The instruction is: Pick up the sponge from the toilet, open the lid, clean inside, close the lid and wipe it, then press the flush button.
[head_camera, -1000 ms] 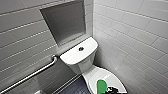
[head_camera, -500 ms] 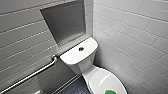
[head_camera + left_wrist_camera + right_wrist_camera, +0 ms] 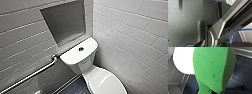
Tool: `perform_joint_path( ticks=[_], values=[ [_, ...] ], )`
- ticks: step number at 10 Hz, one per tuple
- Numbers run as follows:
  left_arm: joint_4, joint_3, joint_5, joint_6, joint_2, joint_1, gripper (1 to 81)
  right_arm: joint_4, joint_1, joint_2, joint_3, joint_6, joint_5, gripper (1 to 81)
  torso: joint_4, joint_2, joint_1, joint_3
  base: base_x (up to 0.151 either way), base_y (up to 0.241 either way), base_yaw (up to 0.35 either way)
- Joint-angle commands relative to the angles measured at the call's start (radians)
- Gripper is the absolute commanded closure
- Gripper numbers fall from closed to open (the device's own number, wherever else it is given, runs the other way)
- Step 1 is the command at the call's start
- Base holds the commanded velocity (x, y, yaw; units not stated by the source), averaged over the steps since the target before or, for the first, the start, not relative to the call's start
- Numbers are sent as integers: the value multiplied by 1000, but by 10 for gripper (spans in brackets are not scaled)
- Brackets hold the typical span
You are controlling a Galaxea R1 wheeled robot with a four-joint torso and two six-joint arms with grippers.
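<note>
One green sponge gripped, toilet lid down

Head view: the toilet (image 3: 83, 62) stands in a tiled corner, lid (image 3: 107, 83) closed, flush button (image 3: 81, 49) on the tank. Left wrist view: left gripper (image 3: 209, 43), jaws' state cannot be told. Right wrist view: right gripper (image 3: 209, 92) jaws pinch the sponge (image 3: 211, 68); white toilet beyond the jaws.

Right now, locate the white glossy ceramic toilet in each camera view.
Head view: the white glossy ceramic toilet, lower centre, in the tiled corner.
Left wrist view: cannot tell; dark robot parts up close.
Right wrist view: its white rounded end behind the bright green soft sponge.
Shared landmark: the dark small-tiled floor.
</note>
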Motion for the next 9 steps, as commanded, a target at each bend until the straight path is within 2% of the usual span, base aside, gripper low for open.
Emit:
perform_joint_path(
  ticks=[1, 2, 3, 5, 6, 7, 9],
  values=[
    [17, 13, 29, 3, -27, 11, 10, 11, -69, -103, 20, 101, 36, 811, 0, 0, 0, 0, 0, 0, 0],
    [11, 8, 29, 0, -38, 11, 10, -7, -132, -106, -28, 173, 28, 811, 0, 0, 0, 0, 0, 0, 0],
    [1, 7, 29, -3, -46, 11, 10, -18, -193, -101, -42, 175, 27, 811, 0, 0, 0, 0, 0, 0, 0],
    [-2, 7, 35, -17, -57, 12, 10, -121, -296, -81, -43, 178, 14, 811, 0, 0, 0, 0, 0, 0, 0],
    [0, 5, 40, -24, -58, 13, 10, -188, -335, -75, -23, 181, -33, 811, 0, 0, 0, 0, 0, 0, 0],
    [0, -10, 40, -24, -57, 14, 10, -228, -376, -63, 4, 181, -70, 811, 0, 0, 0, 0, 0, 0, 0],
    [0, -31, 40, -26, -47, 19, 10, -282, -436, -32, -3, 178, -62, 811, 0, 0, 0, 0, 0, 0, 0]
  ],
)
